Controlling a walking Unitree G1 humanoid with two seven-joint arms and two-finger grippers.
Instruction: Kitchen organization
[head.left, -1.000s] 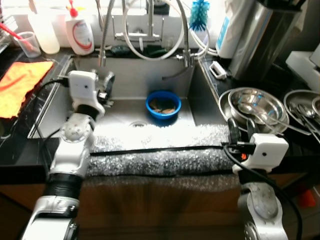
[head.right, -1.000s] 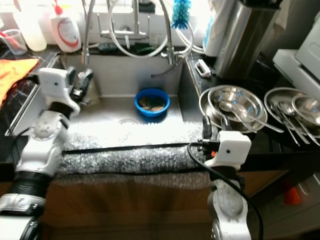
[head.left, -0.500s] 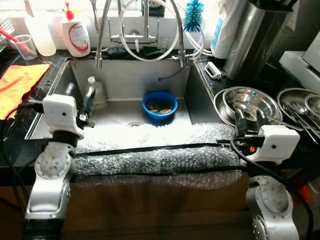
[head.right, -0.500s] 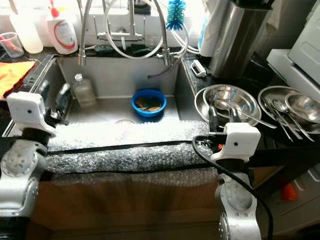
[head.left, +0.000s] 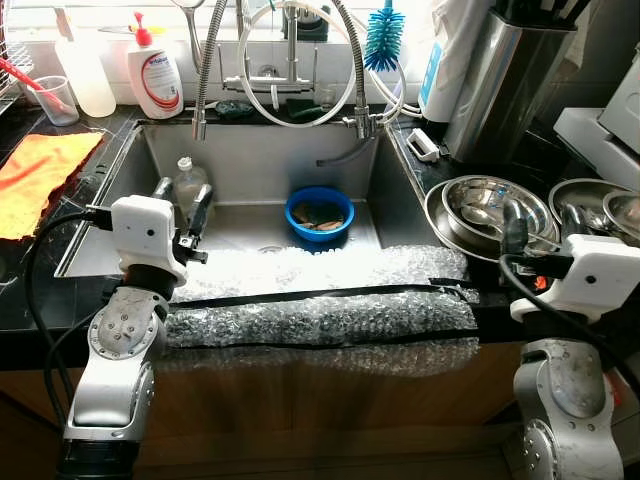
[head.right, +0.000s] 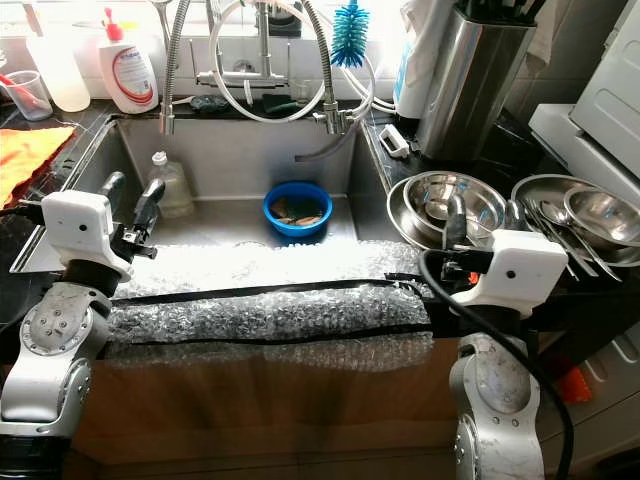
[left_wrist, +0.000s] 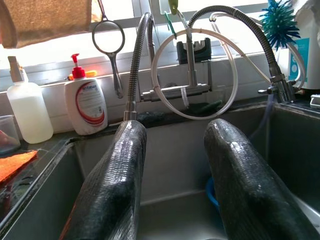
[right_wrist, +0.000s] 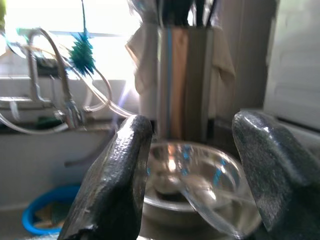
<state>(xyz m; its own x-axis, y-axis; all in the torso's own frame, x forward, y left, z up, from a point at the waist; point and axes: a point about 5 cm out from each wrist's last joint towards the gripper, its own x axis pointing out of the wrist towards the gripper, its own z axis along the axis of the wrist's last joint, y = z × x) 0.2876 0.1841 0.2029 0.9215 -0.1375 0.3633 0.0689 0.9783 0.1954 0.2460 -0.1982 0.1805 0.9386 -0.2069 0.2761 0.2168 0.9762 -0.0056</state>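
While both arms hover at the sink's front edge, nothing is held yet.

Task's thing: my guess is the steel bowls (head.left: 490, 205) on the worktop (head.left: 60, 290) right of the sink (head.left: 262, 165), a spoon lying in the top one; a second lot of bowls and spoons (head.left: 605, 215) sits further right. The blue bowl (head.left: 320, 212) with scraps stands on the sink floor near the drain.

Handling, steel bowls: light, stiff, smooth and likely slippery; nested, so one may drag the next up. Best taken by the rim, one finger inside and one outside. The loose spoon could slide and clatter.

Handling, blue bowl: looks like plastic, light, not fragile; rim grip on the near side, kept level so the scraps stay in.

Small bottle (head.left: 186, 180): upright in the sink's left corner, just beyond the left gripper.

Left gripper (head.left: 180, 205): over the sink's left front, jaws apart, empty, pointing toward the taps.

Right gripper (right_wrist: 192, 195): low at the worktop edge, jaws wide apart, empty, aimed at the steel bowls.

Bubble wrap (head.left: 320, 305): padding along the sink's front edge.

Change from earlier: a second ago the left gripper reached deeper into the sink, covering the bottle's spot; it has drawn back. The right gripper has shifted rightward to face the bowls. Camera also moved. Bowls unmoved.
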